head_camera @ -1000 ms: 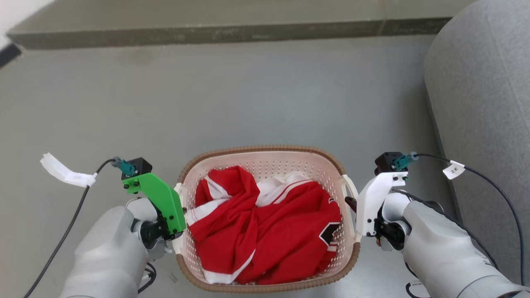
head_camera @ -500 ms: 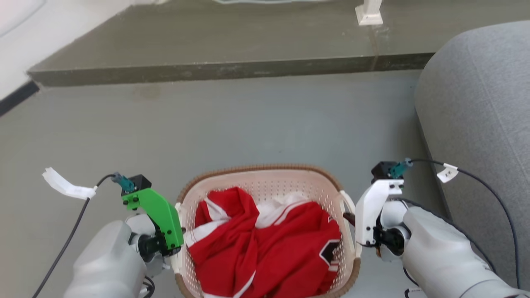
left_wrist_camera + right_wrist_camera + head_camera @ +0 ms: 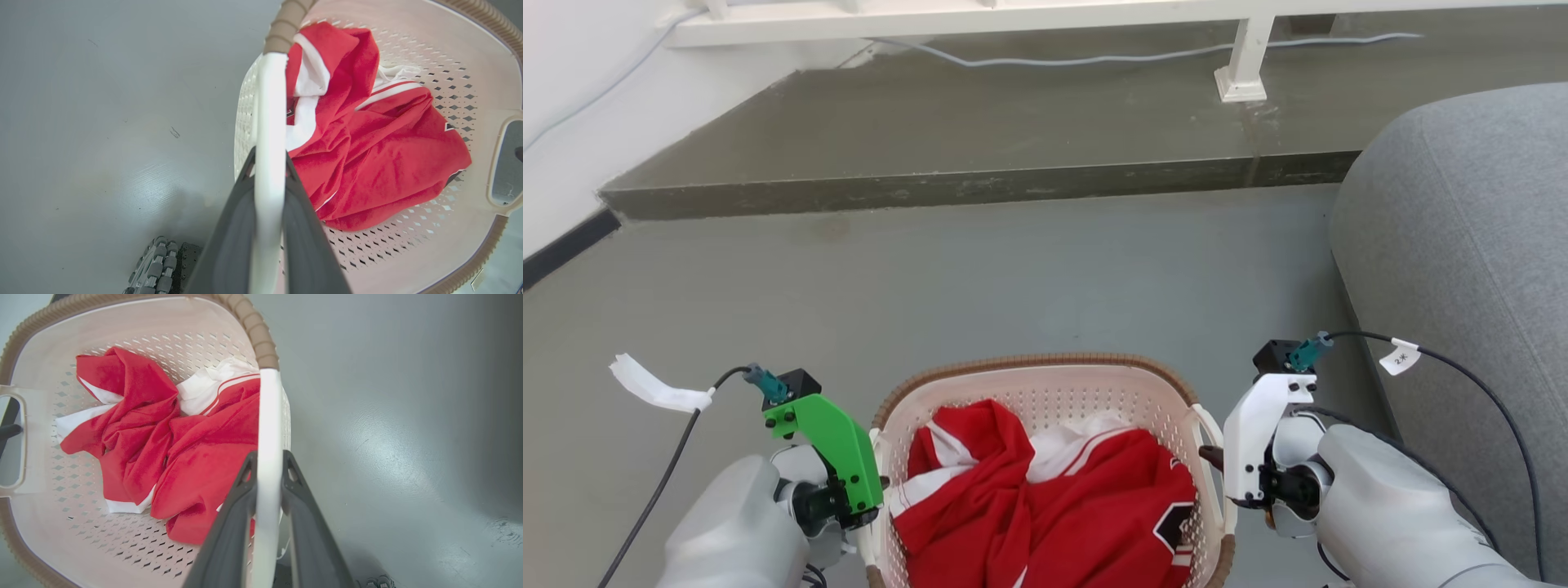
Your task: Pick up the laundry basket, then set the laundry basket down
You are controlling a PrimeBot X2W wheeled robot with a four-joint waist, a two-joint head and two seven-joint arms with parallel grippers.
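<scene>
The laundry basket (image 3: 1045,358) hangs between my two arms at the bottom of the head view, straight in front of me; my left tool (image 3: 269,159) is closed on its left handle (image 3: 267,102), one dark finger on each side of the white bar; my right tool (image 3: 267,455) grips the right handle (image 3: 267,416) the same way, jaws narrow around the bar. The basket is a small rounded rectangle of cream-white plastic; its walls and bottom are pierced with rows of small diamond-shaped holes; a brown rim with a ribbed, woven look runs round the top, broken at each side where a smooth white handle takes its place; in each wrist view the far handle shows as a loop with an open slot. Inside lies bunched red clothing (image 3: 1054,506) with white stripes and white panels, and a dark and white patch near the right wall; it covers most of the bottom and stays below the rim. Grey floor (image 3: 1013,278) lies under and ahead of the basket; whether its base touches the floor I cannot tell. A grey sofa (image 3: 1462,245) stands to my right, apart from the basket; a low step (image 3: 980,188) crosses the floor well ahead.
</scene>
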